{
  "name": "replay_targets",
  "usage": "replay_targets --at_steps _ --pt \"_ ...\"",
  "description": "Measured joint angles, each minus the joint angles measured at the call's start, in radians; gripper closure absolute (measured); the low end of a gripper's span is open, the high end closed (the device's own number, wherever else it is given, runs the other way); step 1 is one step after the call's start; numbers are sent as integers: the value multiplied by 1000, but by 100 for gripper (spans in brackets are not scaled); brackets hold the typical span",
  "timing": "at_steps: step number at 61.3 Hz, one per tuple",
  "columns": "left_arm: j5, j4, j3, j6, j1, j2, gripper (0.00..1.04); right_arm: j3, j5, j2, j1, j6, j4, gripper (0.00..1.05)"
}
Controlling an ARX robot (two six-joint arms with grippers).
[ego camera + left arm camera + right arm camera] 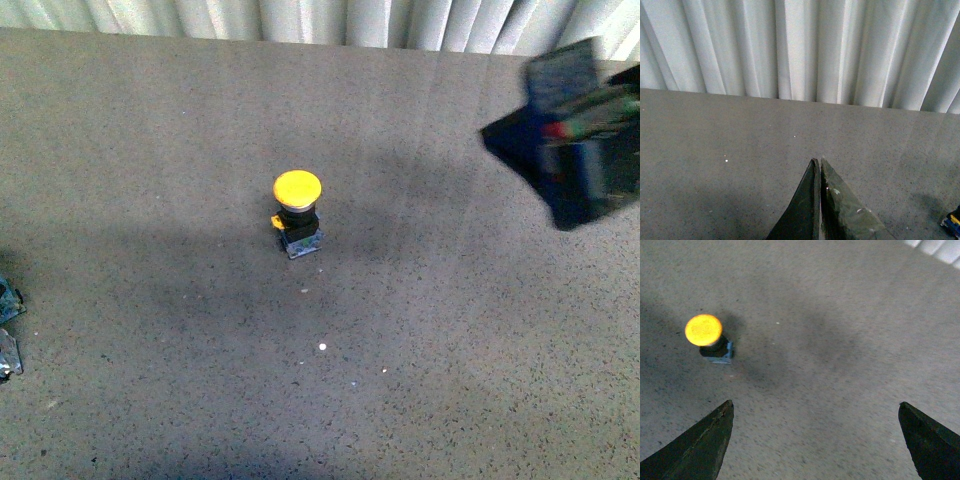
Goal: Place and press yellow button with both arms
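The yellow button (298,190) stands upright on the grey table, near the middle of the front view, with its round yellow cap up, a black collar and a small grey-and-yellow base block. It also shows in the right wrist view (703,330), off to one side and beyond the fingertips. My right gripper (816,407) is open and empty, held above the table. The right arm (575,135) appears blurred at the right edge of the front view. My left gripper (819,162) is shut with nothing between its fingers, over bare table; only part of the button is in its view.
The grey speckled table (420,380) ends at white curtains (330,20) along the back. A small dark part of the left arm (8,300) shows at the left edge. A small part of the button shows at the edge of the left wrist view.
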Motion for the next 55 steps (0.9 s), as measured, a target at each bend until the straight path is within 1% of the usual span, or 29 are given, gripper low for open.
replay_targets --at_steps 3,10,12,15,22,28,29,32,34,55 --pt "0 -23 0 0 0 -24 103 40 -1 64 19 18 -8 12" --pt "0 -87 0 0 0 -93 103 134 7 204 68 49 -39 33" --pt "0 -98 0 0 0 -104 103 146 12 221 74 51 -41 36" --pt "0 -123 0 0 0 -130 103 177 23 256 89 58 -44 45" --pt "0 -164 0 0 0 -172 103 225 27 298 111 76 -45 61" --pt "0 -218 0 0 0 -228 103 277 15 336 145 111 -63 84" --pt "0 -229 0 0 0 -240 103 286 10 346 152 122 -65 89" --pt "0 -251 0 0 0 -261 103 301 -2 367 161 138 -72 100" --pt "0 -261 0 0 0 -272 103 307 -2 379 164 142 -74 104" --pt "0 -348 0 0 0 -359 103 364 -17 462 171 182 -79 103"
